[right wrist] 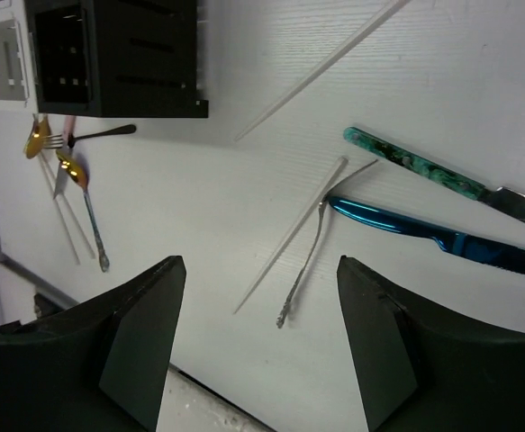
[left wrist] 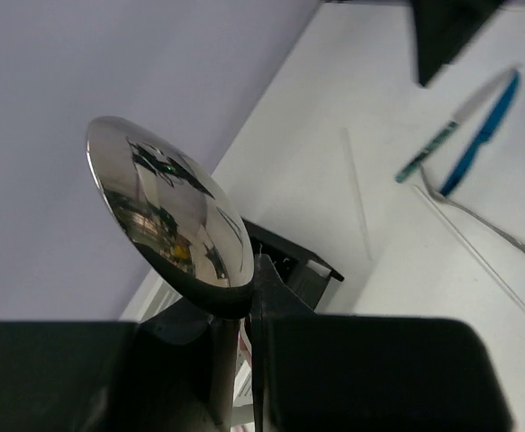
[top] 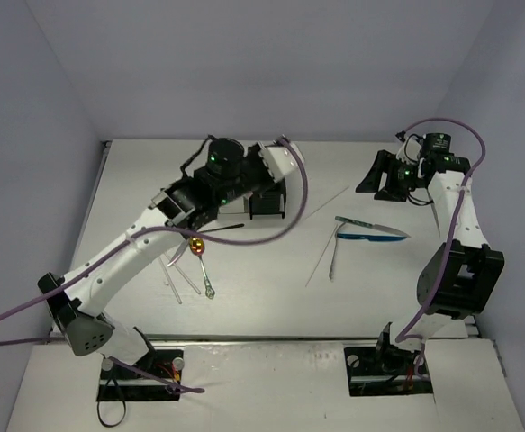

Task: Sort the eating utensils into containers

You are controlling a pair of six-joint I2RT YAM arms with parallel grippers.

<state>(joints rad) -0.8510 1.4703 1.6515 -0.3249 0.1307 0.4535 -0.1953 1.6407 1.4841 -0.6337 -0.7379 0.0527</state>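
Note:
My left gripper (left wrist: 244,310) is shut on a silver spoon (left wrist: 167,216), its bowl sticking up above the jaws. It hangs over the black caddy (left wrist: 294,263), also in the top view (top: 267,205). The white caddy (right wrist: 5,58) adjoins the black one (right wrist: 109,54). My right gripper (right wrist: 260,270) is open and empty above the table, at the far right in the top view (top: 381,178). Below it lie a teal-handled knife (right wrist: 415,166), a blue knife (right wrist: 424,232), a thin silver utensil (right wrist: 305,265) and a clear stick (right wrist: 289,234).
Another clear stick (right wrist: 325,63) lies beside the black caddy. Gold spoons (top: 194,245), a dark-handled fork (right wrist: 100,135) and more slim pieces (top: 206,277) lie under the left arm. A purple cable (top: 303,202) loops over that area. The table's near edge (right wrist: 109,333) is close.

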